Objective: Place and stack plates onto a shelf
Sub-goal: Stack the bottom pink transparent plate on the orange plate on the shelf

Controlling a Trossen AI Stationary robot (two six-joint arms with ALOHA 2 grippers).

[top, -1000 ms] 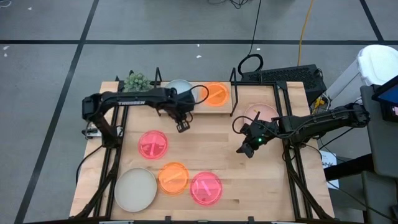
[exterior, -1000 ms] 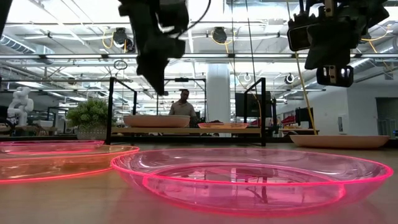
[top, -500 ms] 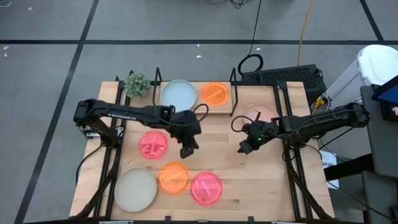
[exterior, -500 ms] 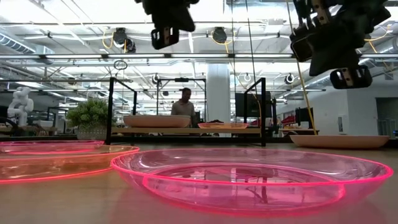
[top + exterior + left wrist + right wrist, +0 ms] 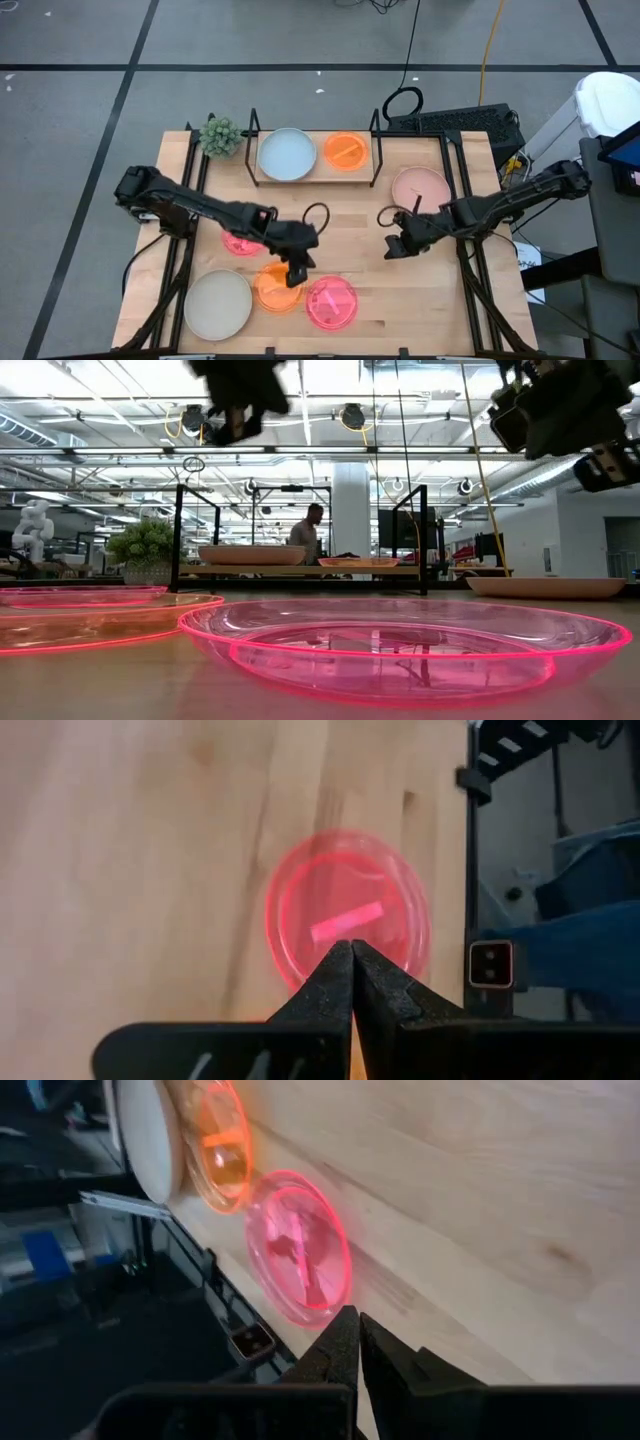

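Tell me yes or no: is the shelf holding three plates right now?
No: in the high view the shelf carries only two plates, a light blue plate and an orange plate.

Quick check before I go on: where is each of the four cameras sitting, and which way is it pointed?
High: overhead, straight down on table, both arms, shelf.
Low: tabletop height, looking level across neon pink plate toward the shelf; arms hang from above.
Left wrist: past shut left claw at a neon pink plate.
Right wrist: past shut right claw at neon pink, orange and cream plates.
Shared: front neon pink plate appears in all four.
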